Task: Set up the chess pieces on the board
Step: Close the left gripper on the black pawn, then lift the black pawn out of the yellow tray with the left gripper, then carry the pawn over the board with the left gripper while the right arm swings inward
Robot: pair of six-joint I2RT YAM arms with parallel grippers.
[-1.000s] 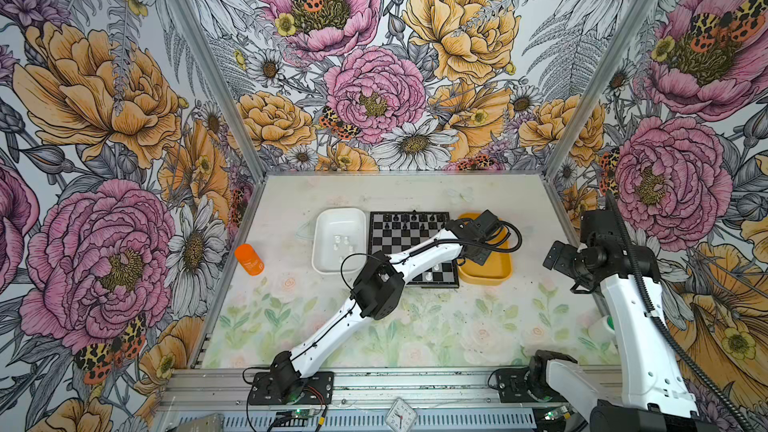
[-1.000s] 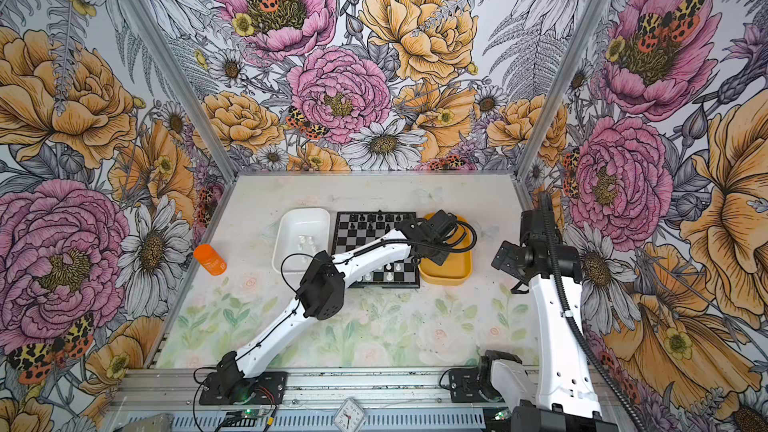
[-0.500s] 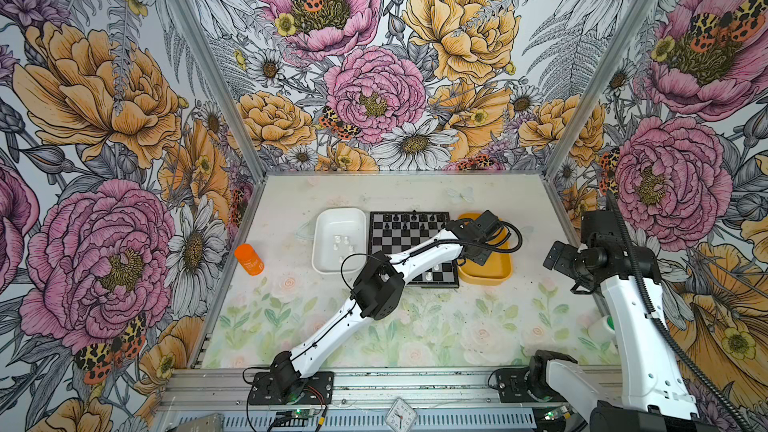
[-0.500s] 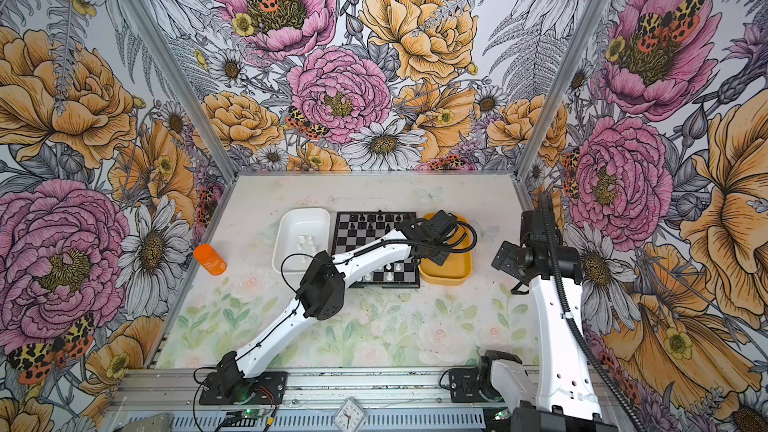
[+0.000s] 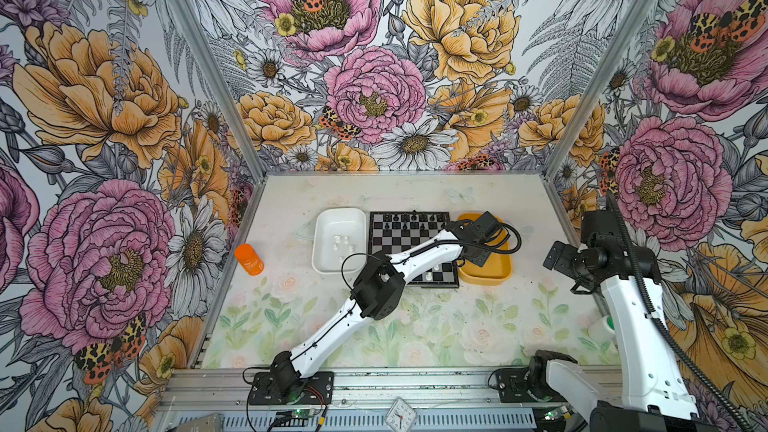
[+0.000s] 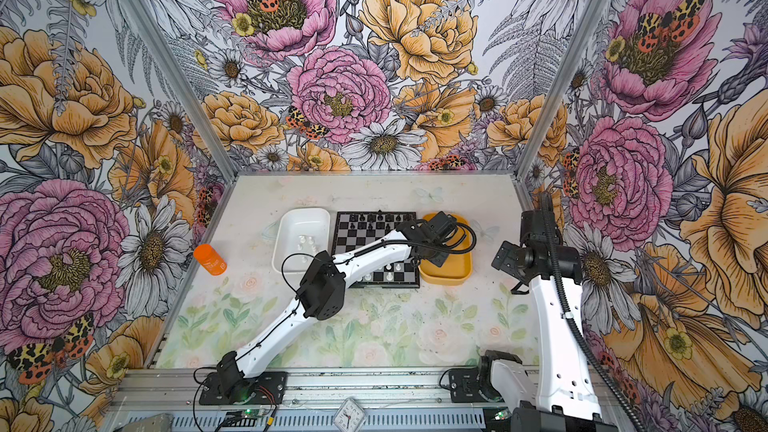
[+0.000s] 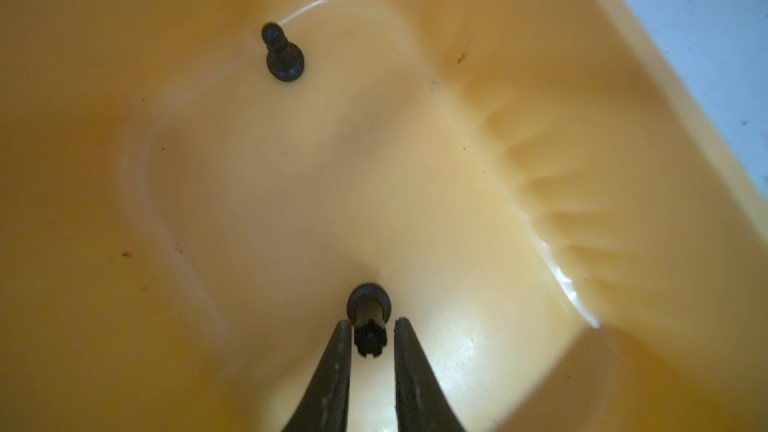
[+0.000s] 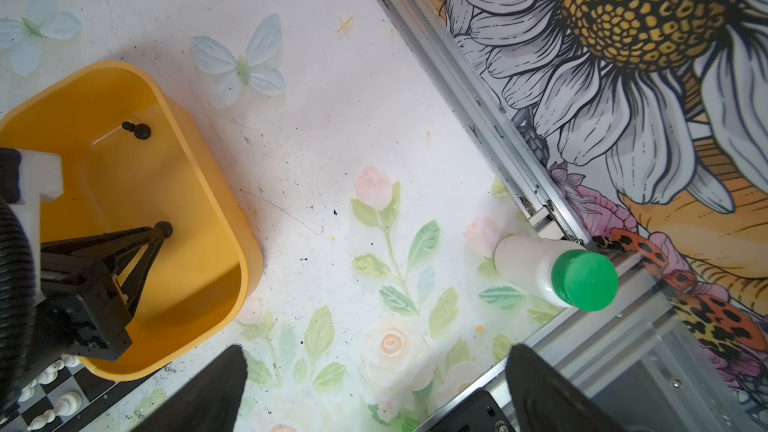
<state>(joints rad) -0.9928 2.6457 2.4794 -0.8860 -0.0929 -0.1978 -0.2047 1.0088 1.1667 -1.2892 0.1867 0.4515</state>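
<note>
The board (image 5: 399,238) lies mid-table between a white tray (image 5: 328,268) and a yellow tray (image 5: 484,278). Black chess pieces (image 5: 409,218) stand on its far rows and white ones (image 5: 432,274) on its near rows. My left gripper (image 7: 371,322) reaches down into the yellow tray (image 7: 540,76), open around the notched top of a black rook (image 7: 369,336) that stands on the tray floor. A black pawn (image 7: 282,56) stands farther along the tray. My right gripper (image 8: 374,388) hangs open and holds nothing, above the table right of the yellow tray (image 8: 232,201).
Several white pieces (image 5: 343,243) lie in the white tray. An orange bottle (image 5: 248,259) lies by the left wall. A white bottle with a green cap (image 8: 552,276) lies by the right wall rail. Flowered walls close the table on three sides.
</note>
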